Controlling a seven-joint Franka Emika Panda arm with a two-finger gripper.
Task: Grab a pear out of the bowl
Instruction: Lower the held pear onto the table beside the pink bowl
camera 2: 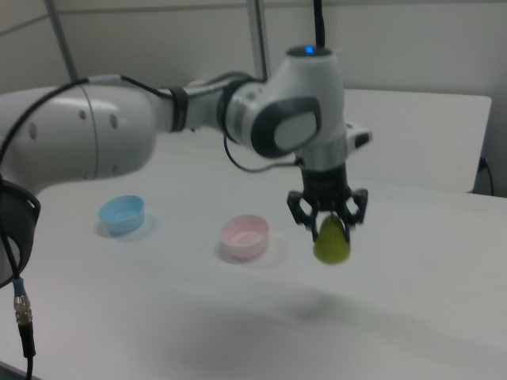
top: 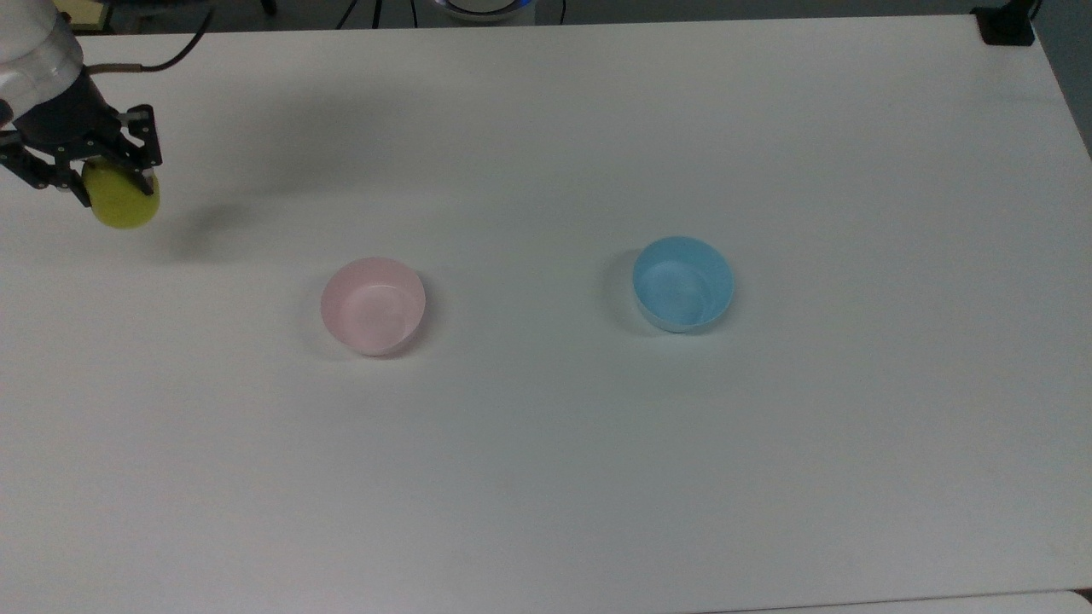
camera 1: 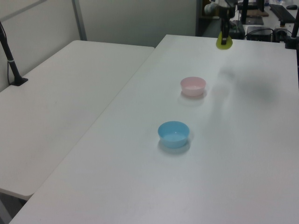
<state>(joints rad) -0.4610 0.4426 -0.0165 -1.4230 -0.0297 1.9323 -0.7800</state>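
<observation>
The yellow-green pear [top: 122, 203] [camera 1: 224, 41] [camera 2: 331, 242] hangs in the air, with my gripper [top: 101, 187] [camera 2: 326, 226] shut on its upper part. It is well above the table at the top view's far left. The pale pink bowl [top: 373, 305] [camera 1: 193, 86] [camera 2: 245, 236] stands on the table with nothing inside it, to the right of the pear in the top view and to its left in the right view. The pear's shadow falls on the table below it.
A light blue bowl [top: 682, 283] [camera 1: 173, 134] [camera 2: 122, 214], also holding nothing, stands right of the pink one in the top view. The white table [top: 597, 477] stretches wide around both bowls. A second white table [camera 1: 60, 93] adjoins it at the left view's left.
</observation>
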